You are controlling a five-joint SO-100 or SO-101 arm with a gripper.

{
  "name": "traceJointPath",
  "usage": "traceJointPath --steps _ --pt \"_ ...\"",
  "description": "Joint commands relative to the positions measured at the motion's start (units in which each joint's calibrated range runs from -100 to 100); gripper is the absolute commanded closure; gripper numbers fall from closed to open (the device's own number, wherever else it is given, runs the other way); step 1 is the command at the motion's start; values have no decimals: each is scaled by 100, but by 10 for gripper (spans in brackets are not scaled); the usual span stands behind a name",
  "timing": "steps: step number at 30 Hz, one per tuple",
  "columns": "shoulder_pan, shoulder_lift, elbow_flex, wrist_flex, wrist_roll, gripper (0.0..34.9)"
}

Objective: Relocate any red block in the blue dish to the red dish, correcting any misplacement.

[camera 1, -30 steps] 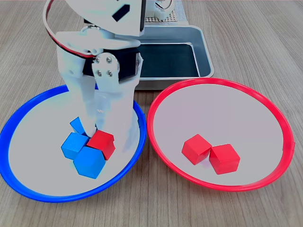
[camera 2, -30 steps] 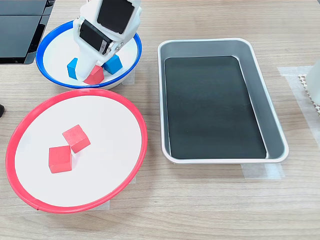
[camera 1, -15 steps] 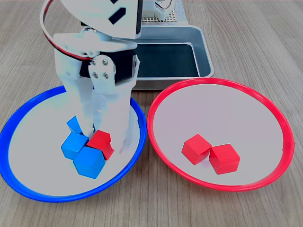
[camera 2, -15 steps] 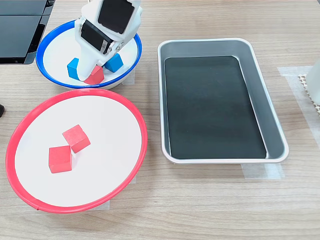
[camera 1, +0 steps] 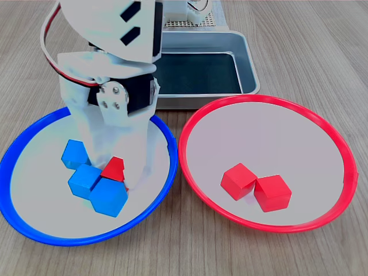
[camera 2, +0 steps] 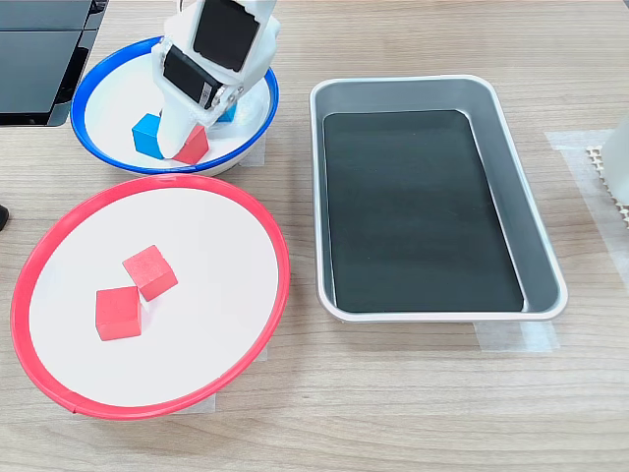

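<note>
I see the red block point(camera 1: 114, 170) inside the blue dish point(camera 1: 34, 225), tilted up on an edge with only its top corner showing in the first exterior view. It sits right at the gripper point(camera 1: 118, 172) tips, pressed against a white finger point(camera 1: 135, 167) on its right in the first exterior view. The other finger is lost behind the block and the arm's body, so I cannot tell whether the jaws are clamped on it or only resting beside it.

In the second exterior view the block point(camera 2: 194, 146) shows at the near side of the dish point(camera 2: 98, 155), half covered by the gripper point(camera 2: 182, 141) coming down from above.

Three blue cubes share that dish. In the first exterior view one point(camera 1: 108, 197) touches the red block's lower side, a second point(camera 1: 84, 179) sits just to its left, and a third point(camera 1: 74, 154) lies a little farther back. In the second exterior view I can make out one blue cube point(camera 2: 148, 135) clearly to the left of the gripper.

The red dish point(camera 1: 345, 150) sits beside the blue one, rims nearly touching. It holds two red cubes, one point(camera 1: 238, 180) touching the other point(camera 1: 272, 192).

Behind both dishes in the first exterior view stands a metal tray point(camera 1: 248, 63) with a dark liner. Everything rests on a wooden table point(camera 1: 299, 34).
</note>
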Motion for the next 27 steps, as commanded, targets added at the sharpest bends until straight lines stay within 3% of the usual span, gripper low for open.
traceJointPath --steps 1,11,18,23,27 --pt "32 -54 -99 -48 -29 219" --pt "-15 -3 -126 -48 -49 234" --pt "-62 -20 -126 -7 -122 281" --pt "-109 -54 -135 43 -147 334" --pt "-118 -97 -172 92 -190 346"
